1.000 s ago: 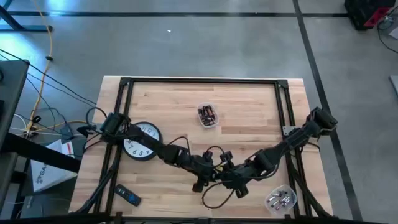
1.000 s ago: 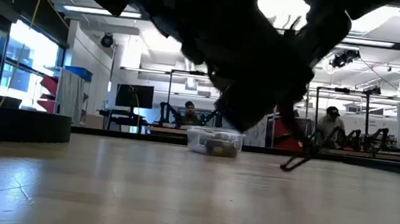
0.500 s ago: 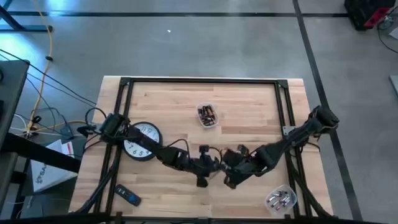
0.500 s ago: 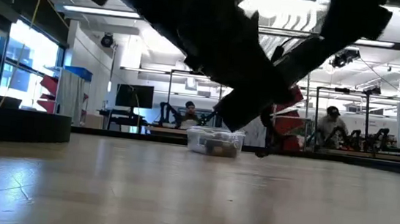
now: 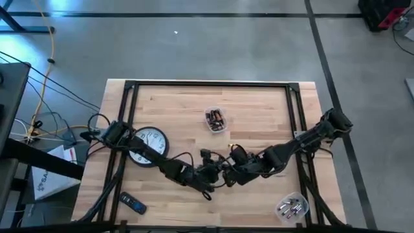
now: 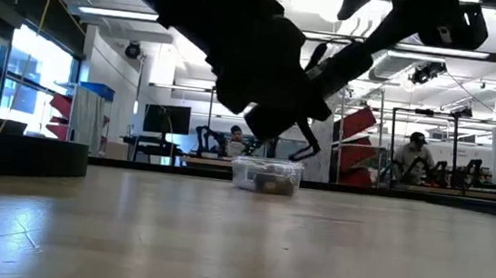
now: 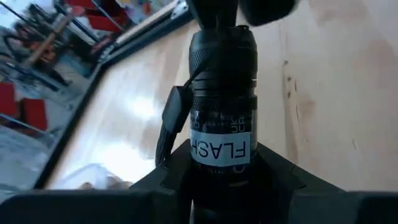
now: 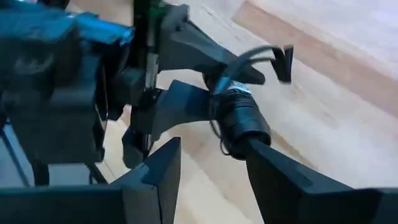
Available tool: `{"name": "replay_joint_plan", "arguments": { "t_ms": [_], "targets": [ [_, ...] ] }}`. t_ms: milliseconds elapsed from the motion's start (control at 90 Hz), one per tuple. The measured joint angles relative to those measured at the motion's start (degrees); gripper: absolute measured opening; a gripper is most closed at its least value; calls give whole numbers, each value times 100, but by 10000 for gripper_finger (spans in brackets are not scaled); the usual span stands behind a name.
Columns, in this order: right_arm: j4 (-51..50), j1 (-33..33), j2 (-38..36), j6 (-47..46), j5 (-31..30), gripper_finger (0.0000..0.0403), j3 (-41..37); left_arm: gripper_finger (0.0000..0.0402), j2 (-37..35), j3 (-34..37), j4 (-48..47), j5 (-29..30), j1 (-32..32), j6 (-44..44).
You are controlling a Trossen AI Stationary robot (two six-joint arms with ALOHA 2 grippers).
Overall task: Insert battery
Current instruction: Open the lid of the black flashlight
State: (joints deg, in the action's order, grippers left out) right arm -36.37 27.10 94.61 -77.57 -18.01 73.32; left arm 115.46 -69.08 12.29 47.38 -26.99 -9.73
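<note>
A black flashlight (image 7: pixel 222 93) with a white label is held above the table's middle by my left gripper (image 5: pixel 211 173), which is shut on it. It also shows in the right wrist view (image 8: pixel 241 118). My right gripper (image 5: pixel 233 167) stands open just off the flashlight's free end, with nothing between its fingers (image 8: pixel 280 180). Batteries lie in a clear tub (image 5: pixel 217 120) at the far middle and in a second tub (image 5: pixel 292 208) at the near right. My left gripper pinches the flashlight's labelled barrel (image 7: pixel 221 148) between its two fingers. The flashlight sticks out forward past the fingertips, toward my right gripper, and is lifted clear of the table. My right gripper has one finger (image 8: pixel 261 158) right at the flashlight's free end; I cannot tell whether it touches.
A round wall clock (image 5: pixel 147 145) lies at the table's left under my left arm. A dark remote (image 5: pixel 132 204) lies at the near left. A black frame (image 5: pixel 213 84) runs along the table's edges. People and other rigs show in the room behind (image 6: pixel 408 154).
Both grippers have risen from low over the table's near middle. My right gripper has gone toward the far edge and now stands close to the flashlight's free end. The flashlight has stayed in my left gripper.
</note>
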Motion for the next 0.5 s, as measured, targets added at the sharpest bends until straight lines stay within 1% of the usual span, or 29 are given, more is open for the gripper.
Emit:
{"name": "replay_joint_plan", "arguments": {
  "t_ms": [89, 222, 344, 500],
  "targets": [
    [9, -3, -59, -1, -43, 147, 16, 97, -26, 0, 32, 204, -44, -61],
    [-321, -3, -185, -9, -240, 147, 185, 97, -46, -7, 154, 410, -61, -94],
    [-676, 25, -247, -257, -399, 147, 205, 97, -59, -15, 353, 611, -95, -212],
    [-776, 34, -256, -665, -365, 147, 199, 97, -59, -17, 584, 722, -163, -572]
  ]
}}
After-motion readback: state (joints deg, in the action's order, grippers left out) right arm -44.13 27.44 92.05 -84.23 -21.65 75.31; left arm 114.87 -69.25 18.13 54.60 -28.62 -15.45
